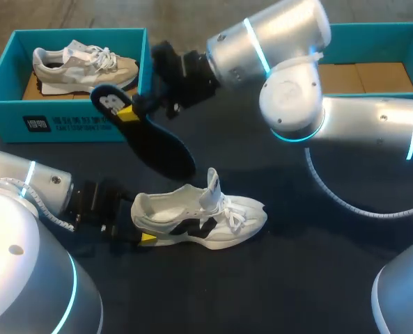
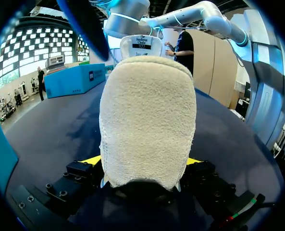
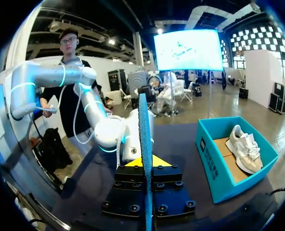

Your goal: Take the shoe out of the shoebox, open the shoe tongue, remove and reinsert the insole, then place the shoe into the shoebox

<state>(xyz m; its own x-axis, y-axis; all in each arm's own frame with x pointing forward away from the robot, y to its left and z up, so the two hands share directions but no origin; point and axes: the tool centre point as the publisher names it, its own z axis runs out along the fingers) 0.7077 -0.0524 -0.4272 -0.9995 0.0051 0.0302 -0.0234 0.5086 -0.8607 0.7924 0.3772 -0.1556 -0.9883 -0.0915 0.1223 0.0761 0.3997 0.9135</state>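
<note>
A white shoe (image 1: 206, 216) with black side marks lies on the dark table, its tongue standing up. My left gripper (image 1: 140, 233) is at its heel. In the left wrist view the heel (image 2: 147, 120) fills the gap between the yellow fingertips (image 2: 92, 160), which press on it from both sides. My right gripper (image 1: 131, 111) hangs above the table, shut on the heel end of a dark insole (image 1: 154, 142). That insole slants down toward the shoe. In the right wrist view the insole (image 3: 143, 125) stands edge-on in the right gripper (image 3: 145, 161).
A teal shoebox (image 1: 67, 125) at the back left holds a beige shoe (image 1: 81, 62); the shoebox (image 3: 219, 168) also shows in the right wrist view. A second teal box (image 1: 373, 28) with a cardboard floor stands at the back right, behind my right arm.
</note>
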